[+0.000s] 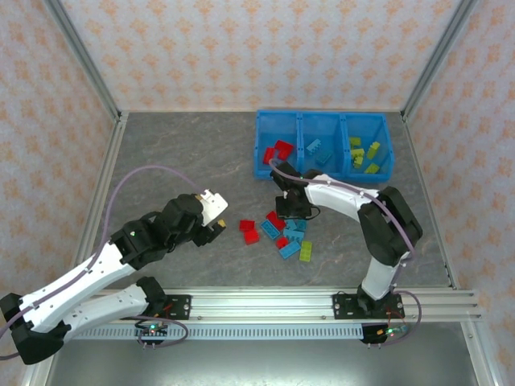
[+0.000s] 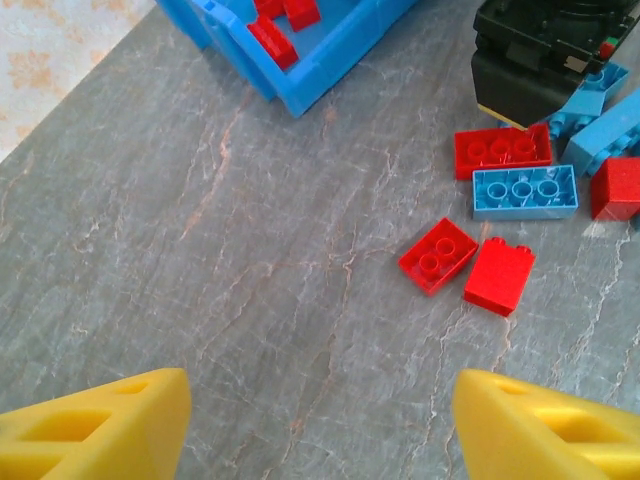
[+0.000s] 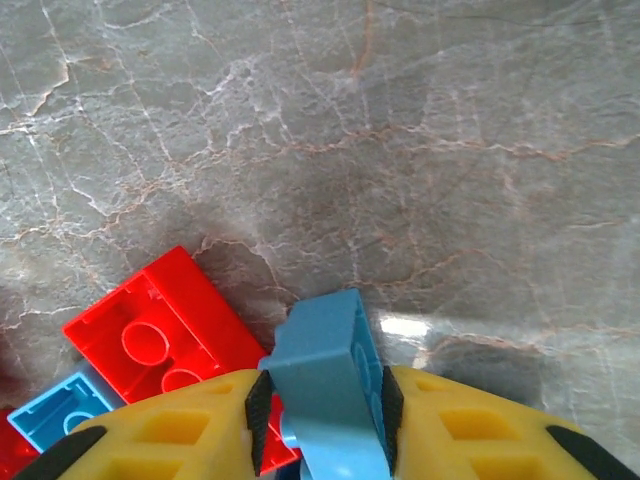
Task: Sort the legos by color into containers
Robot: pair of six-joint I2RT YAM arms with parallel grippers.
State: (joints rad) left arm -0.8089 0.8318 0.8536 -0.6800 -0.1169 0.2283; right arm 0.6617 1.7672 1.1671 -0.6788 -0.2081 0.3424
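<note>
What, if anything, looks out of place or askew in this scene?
Nothing looks missorted in the bin: red, blue and yellow-green sit in separate compartments. One oddity: the light blue brick between the right fingers stands on edge, tilted, next to a red brick. Other loose bricks lie heaped on the table.

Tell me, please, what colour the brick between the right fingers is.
Light blue brick, clearest in the right wrist view.

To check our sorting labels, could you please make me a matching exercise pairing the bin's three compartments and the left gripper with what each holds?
Things:
1. left compartment
2. middle compartment
3. right compartment
4. left gripper

Contents:
A. yellow-green bricks
B. nothing, jaws open
C. red bricks
D. light blue brick

Pairs: 1-C, 2-D, 3-A, 4-B.
</note>
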